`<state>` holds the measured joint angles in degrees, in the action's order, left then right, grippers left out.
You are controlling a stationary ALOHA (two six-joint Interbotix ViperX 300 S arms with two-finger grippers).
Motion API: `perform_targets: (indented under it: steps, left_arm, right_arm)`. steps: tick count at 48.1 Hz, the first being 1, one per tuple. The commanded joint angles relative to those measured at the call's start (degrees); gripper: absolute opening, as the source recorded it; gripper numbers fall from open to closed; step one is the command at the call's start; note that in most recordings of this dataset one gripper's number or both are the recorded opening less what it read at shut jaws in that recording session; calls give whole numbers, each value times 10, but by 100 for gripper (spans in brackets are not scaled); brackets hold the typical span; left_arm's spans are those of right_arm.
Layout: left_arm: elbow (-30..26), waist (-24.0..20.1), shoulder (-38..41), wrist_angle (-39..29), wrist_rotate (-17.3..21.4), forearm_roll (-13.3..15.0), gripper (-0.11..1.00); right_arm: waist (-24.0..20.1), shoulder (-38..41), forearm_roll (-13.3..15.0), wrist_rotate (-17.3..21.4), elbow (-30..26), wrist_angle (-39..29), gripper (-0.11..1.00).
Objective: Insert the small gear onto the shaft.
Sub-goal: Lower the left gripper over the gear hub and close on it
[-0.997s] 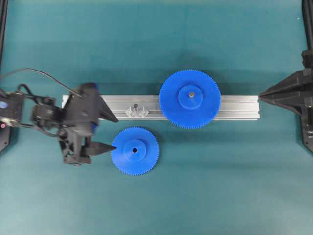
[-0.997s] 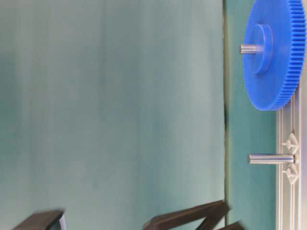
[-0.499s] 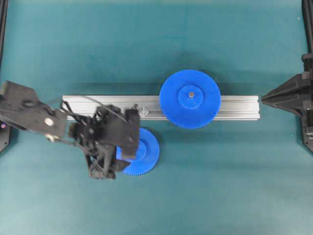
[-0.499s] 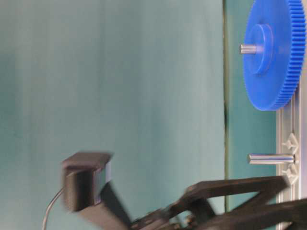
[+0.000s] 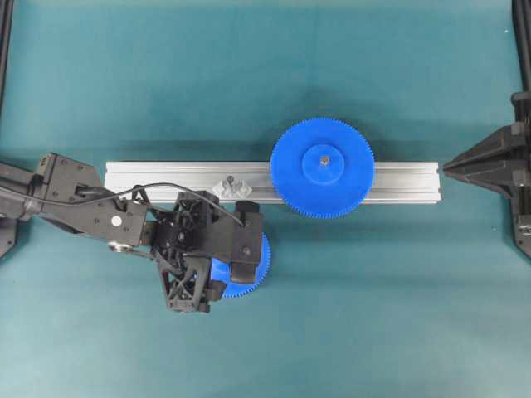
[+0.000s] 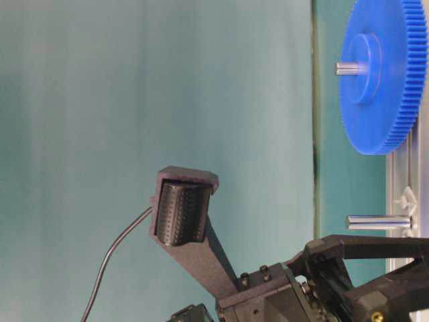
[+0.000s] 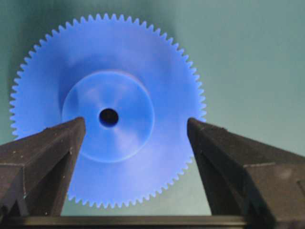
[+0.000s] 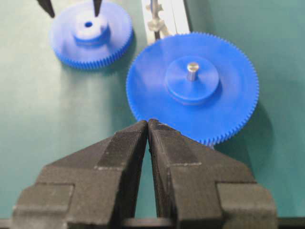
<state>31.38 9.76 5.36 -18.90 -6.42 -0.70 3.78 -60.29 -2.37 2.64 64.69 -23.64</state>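
The small gear (image 7: 119,67) is blue, with a raised hub and a dark centre hole, and lies flat on the green mat. My left gripper (image 7: 134,123) hangs open just above it. One finger overlaps the hub's left edge and the other stands near the right teeth. From overhead the left gripper (image 5: 236,259) hides most of the small gear (image 5: 259,267). The shaft (image 5: 231,182) stands bare on the rail beside its silver bracket. It shows as a grey pin, the shaft (image 6: 379,222), at table level. My right gripper (image 8: 147,123) is shut and empty at the right end, the right gripper (image 5: 448,167).
A larger blue gear (image 5: 322,168) sits on its own pin on the aluminium rail (image 5: 398,182), right of the shaft. The left arm (image 5: 83,207) reaches in from the left edge. Black frame posts stand at both sides.
My left gripper moved right from beside the small gear to directly over it, pointing down and covering most of it. The right gripper and both gears stayed put.
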Motion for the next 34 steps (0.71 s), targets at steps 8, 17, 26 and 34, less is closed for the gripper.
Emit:
perform_targets:
  steps: [8,17,26,34]
  left_arm:
    - [-17,-7,-3,1,1,-2,89]
    - [-24,-20,-2,1,4,-4,89]
    - [-25,-22,5,-4,4,-4,89]
    - [-35,-18,8,-19,4,-3,89]
  right_arm:
    - [2,4,1,5,-4,2,21]
    - [2,3,1,5,-3,4,21]
    - [2,3,1,5,-2,4,21]
    - [2,3,0,6,-1,4,21]
